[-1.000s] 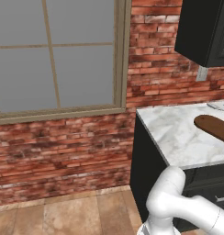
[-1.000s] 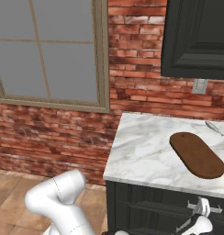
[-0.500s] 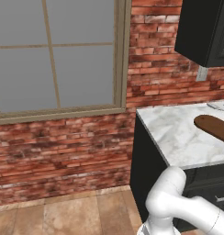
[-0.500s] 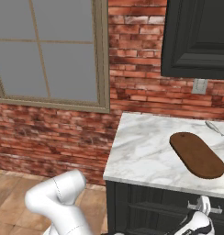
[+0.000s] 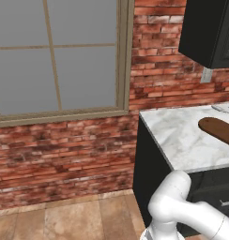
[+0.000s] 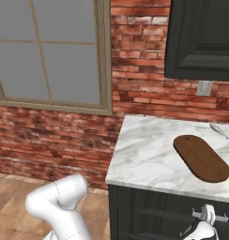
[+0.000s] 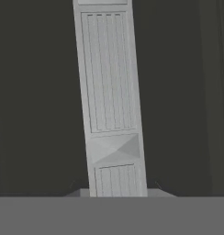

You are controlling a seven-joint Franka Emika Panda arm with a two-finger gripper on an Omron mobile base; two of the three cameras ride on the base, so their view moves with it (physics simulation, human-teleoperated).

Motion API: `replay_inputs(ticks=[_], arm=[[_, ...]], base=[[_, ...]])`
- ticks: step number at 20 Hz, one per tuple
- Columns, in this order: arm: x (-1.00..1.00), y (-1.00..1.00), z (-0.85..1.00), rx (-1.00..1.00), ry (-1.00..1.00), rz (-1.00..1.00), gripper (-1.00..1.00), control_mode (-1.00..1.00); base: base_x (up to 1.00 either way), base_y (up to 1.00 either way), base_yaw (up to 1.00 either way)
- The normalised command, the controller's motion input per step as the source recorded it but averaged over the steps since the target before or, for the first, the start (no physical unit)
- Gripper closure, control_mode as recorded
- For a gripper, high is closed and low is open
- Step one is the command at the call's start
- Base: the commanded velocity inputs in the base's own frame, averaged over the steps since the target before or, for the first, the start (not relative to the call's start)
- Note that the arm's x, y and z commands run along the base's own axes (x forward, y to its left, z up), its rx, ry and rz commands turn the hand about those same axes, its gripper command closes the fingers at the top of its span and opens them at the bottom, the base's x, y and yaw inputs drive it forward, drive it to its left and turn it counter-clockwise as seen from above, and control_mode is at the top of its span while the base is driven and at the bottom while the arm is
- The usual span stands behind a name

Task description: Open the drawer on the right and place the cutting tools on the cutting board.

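Left base view: the cutting board (image 5: 219, 130) lies on the marble bench (image 5: 182, 136), with a slim tool (image 5: 221, 109) beyond it near the wall.

Right base view: the claw (image 6: 206, 216) sits low against the dark drawer front, at the silver drawer handle (image 6: 221, 217) below the board (image 6: 201, 157). Another look at the tool (image 6: 219, 130) shows it just off the board's far end.

Hand view: a ribbed grey bar (image 7: 111, 98), probably the handle, runs close ahead. Whether the claw is wide or closed I cannot tell.

Judgement: opening the drawer is in hand; next comes a firm grip and a straight pull outward.
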Motion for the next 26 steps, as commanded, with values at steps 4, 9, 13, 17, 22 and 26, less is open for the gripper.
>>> replay_inputs(ticks=[4, 9, 13, 17, 22, 26], arm=[[-0.19, 0.00, 0.00, 0.00, -0.01, 0.00, 1.00, -1.00], [-0.28, 0.00, 0.00, 0.00, 0.00, 0.00, 1.00, -1.00], [-0.37, 0.00, 0.00, 0.00, 0.00, 0.00, 1.00, -1.00], [-0.30, 0.00, 0.00, 0.00, 0.00, 0.00, 1.00, -1.00], [-0.33, 0.00, 0.00, 0.00, 0.00, 0.00, 1.00, -1.00], [-0.27, 0.00, 0.00, 0.00, 0.00, 0.00, 1.00, -1.00]], base=[[0.00, 0.00, 0.00], [0.00, 0.00, 0.00], [0.00, 0.00, 0.00], [0.00, 0.00, 0.00], [0.00, 0.00, 0.00], [0.00, 0.00, 0.00]])
